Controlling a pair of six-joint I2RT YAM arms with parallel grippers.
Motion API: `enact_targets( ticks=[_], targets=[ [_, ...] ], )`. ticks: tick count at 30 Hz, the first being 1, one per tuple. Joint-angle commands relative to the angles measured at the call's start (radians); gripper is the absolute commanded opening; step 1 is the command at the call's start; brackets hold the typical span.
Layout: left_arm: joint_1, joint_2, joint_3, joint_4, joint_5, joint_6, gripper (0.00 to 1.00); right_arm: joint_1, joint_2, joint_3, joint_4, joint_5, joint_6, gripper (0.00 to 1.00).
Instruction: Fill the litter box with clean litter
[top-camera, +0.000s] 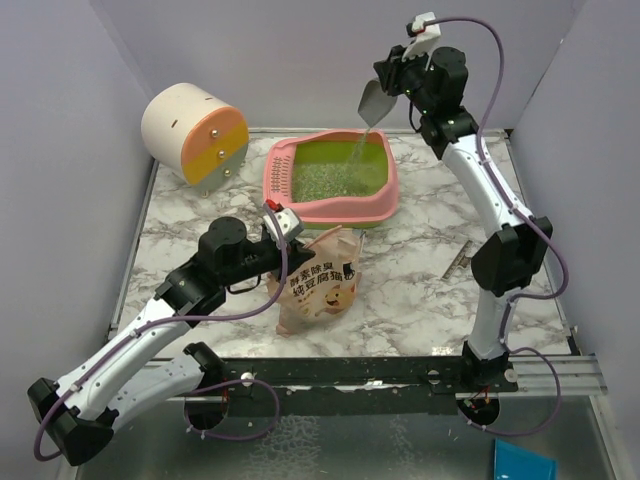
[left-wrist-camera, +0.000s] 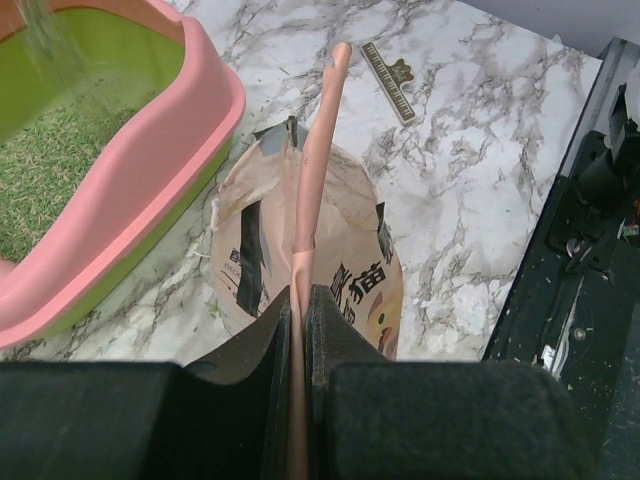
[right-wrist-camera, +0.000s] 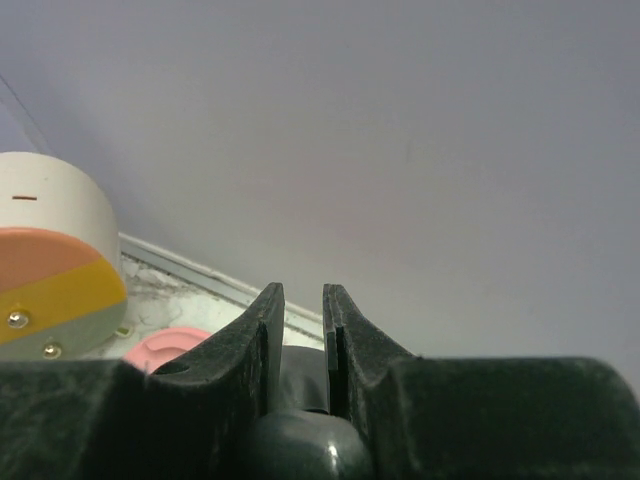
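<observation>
**Pink box part-filled, pour mid-stream**

Pink-rimmed litter box (top-camera: 385, 200) sits at back centre of the counter (top-camera: 420, 290), slotted sieve end toward the left. Clean litter (top-camera: 325, 180) covers much of the green basin floor. The layer looks thin, with bare green showing along the far wall and right side.

Right claw (top-camera: 397, 72) is raised high over the box's back right corner, jaws clamped on the handle of the grey scoop (top-camera: 375, 100). Right wrist view shows a dark rounded handle pinched between the jaws. Scoop is tipped down and a thin stream of granules falls from it into the basin.

Left claw (top-camera: 285, 225) is pressed together on the top edge of the pouch (top-camera: 320, 285), holding it upright just in front of the box. Pouch mouth looks open, contents not visible.

Cream-and-orange cylinder (top-camera: 195, 135) lies back left, apart from the box. Small strip (top-camera: 458, 262) lies on the counter to the right.

Progress judgement: roughly midway. There is some fill in the box and this scoop is emptying. Likely left: more scoops from the pouch until the layer is deeper and even. Can't tell how much litter remains in the pouch.
</observation>
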Motion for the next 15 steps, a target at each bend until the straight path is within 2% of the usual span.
enact_targets(
  ticks=[1,4,9,12,15],
  targets=[
    [0.002,0.001,0.032,0.099,0.002,0.009,0.0,0.124,-0.11,-0.088,0.1,0.197,-0.33,0.01],
    [0.002,0.011,0.039,0.099,0.006,0.015,0.0,0.173,-0.16,-0.179,0.166,0.282,-0.412,0.01],
    [0.002,0.038,0.058,0.106,0.004,0.03,0.0,0.172,-0.277,-0.357,0.251,0.417,-0.321,0.01],
    [0.002,0.076,0.086,0.108,0.013,0.049,0.0,0.13,-0.352,-0.444,0.214,0.498,-0.197,0.01],
    [0.002,0.114,0.116,0.11,0.026,0.069,0.0,0.004,-0.469,-0.587,0.17,0.468,0.022,0.01]
  ],
)
